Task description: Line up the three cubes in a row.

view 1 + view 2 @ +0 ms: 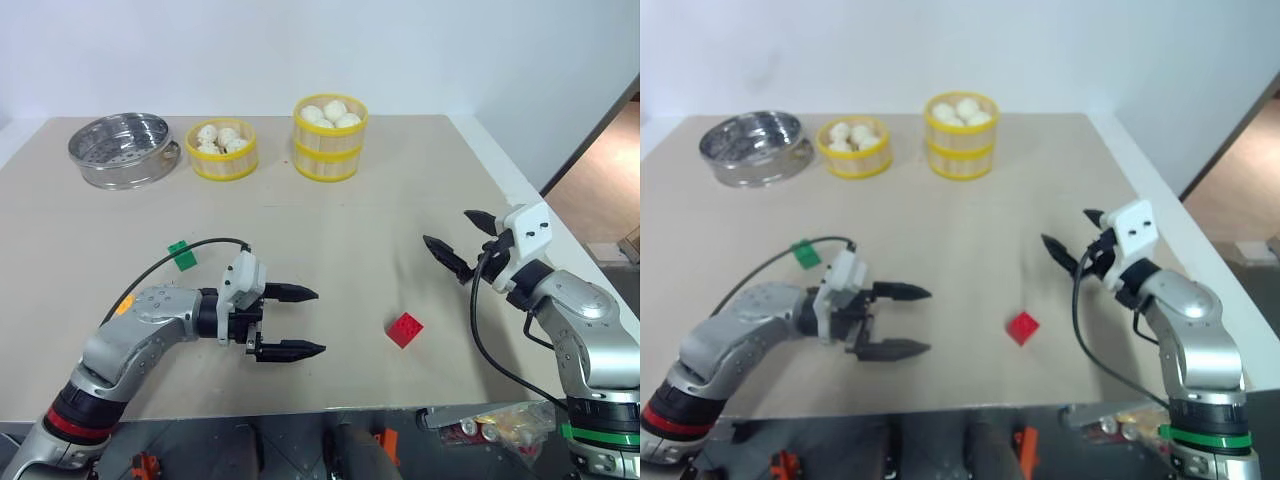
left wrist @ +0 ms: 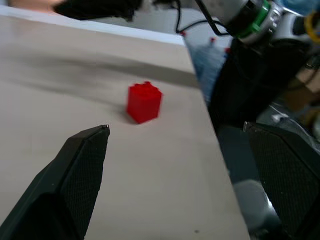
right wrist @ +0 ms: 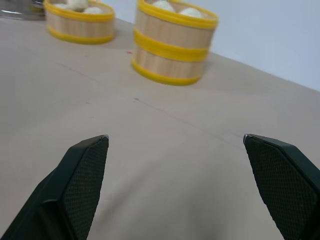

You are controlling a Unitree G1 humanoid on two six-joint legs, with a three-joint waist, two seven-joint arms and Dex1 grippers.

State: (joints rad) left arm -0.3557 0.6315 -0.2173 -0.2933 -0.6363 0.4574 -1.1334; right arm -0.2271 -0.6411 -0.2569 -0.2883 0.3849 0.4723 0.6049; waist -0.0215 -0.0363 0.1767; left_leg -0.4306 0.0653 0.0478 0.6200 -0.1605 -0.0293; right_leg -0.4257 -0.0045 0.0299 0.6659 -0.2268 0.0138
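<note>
Three small plastic studded cubes show on the beige desk (image 1: 330, 220); the small red plastic cube with a studded top (image 1: 405, 329) serves as the landmark, sitting on the near part of the desk, tilted corner-on to the front edge, touching nothing; the left hand (image 1: 300, 321), black-fingered on a silver arm, hovers to the left of the red cube at about the same depth, pointing level toward it, fingers spread wide and grasping nothing, with bare desk between fingertips and cube; in the left wrist view the red cube (image 2: 144, 102) stands ahead of the parted fingers, nearer the left one; the right hand (image 1: 456, 237), also black-fingered with a white mount behind it, hangs to the right of the red cube and a little farther back, raised above the desk, released and empty, aimed forward and left; the small green plastic cube (image 1: 182, 254) lies well to the left of the red cube and somewhat farther back, beside the left arm's black cable; far beyond the red cube, near the back edge, stand a tall yellow-rimmed bamboo steamer basket of white buns (image 1: 330, 137), a low yellow-rimmed steamer basket of buns (image 1: 222, 149) to its left, and a perforated round steel steamer pan (image 1: 123, 150) leftmost.
</note>
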